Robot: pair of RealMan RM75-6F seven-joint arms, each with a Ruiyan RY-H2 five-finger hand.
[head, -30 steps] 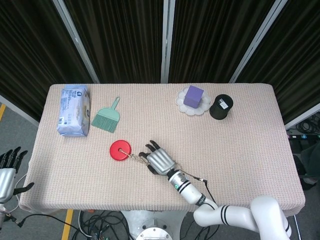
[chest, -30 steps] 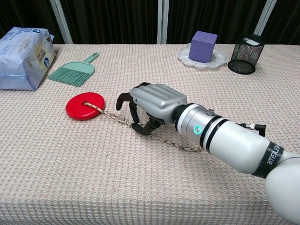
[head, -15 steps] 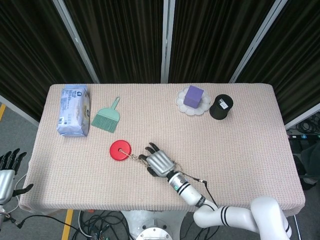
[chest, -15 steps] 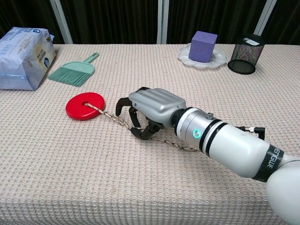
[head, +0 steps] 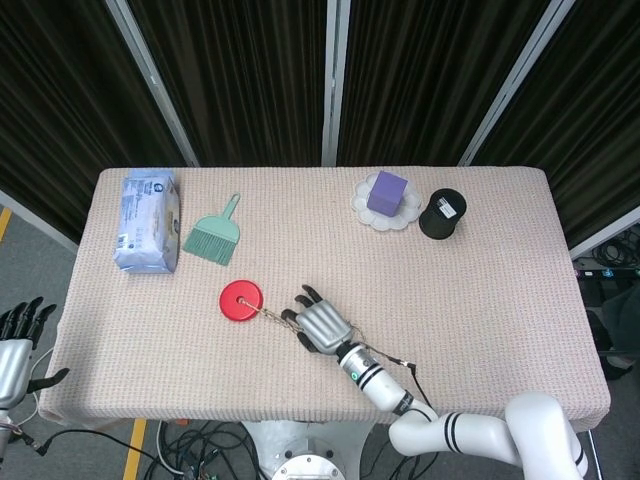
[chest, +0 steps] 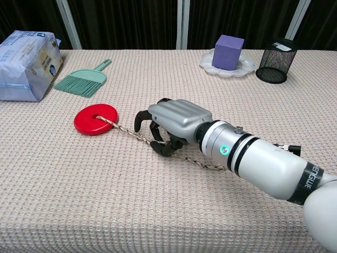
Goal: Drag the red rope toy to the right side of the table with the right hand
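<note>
The red rope toy is a flat red disc (head: 241,300) (chest: 96,119) with a braided rope (chest: 128,132) trailing to the right. My right hand (head: 320,324) (chest: 174,124) sits over the rope just right of the disc. Its fingers (chest: 141,118) curl down around the rope and the thumb is on the near side, but the hand is still partly open and the rope is not yet gripped. The rope's loose tail (chest: 208,165) runs under the forearm. My left hand (head: 14,347) hangs off the table's left side with fingers apart and nothing in it.
A green dustpan brush (head: 212,238) and a blue-white packet (head: 148,220) lie at the back left. A purple cube on a white plate (head: 360,210) and a black mesh cup (head: 441,213) stand at the back right. The table's front right is bare cloth apart from my arm.
My right hand has shifted slightly along the rope and its fingers have curled tighter around it. The red disc has stayed where it was.
</note>
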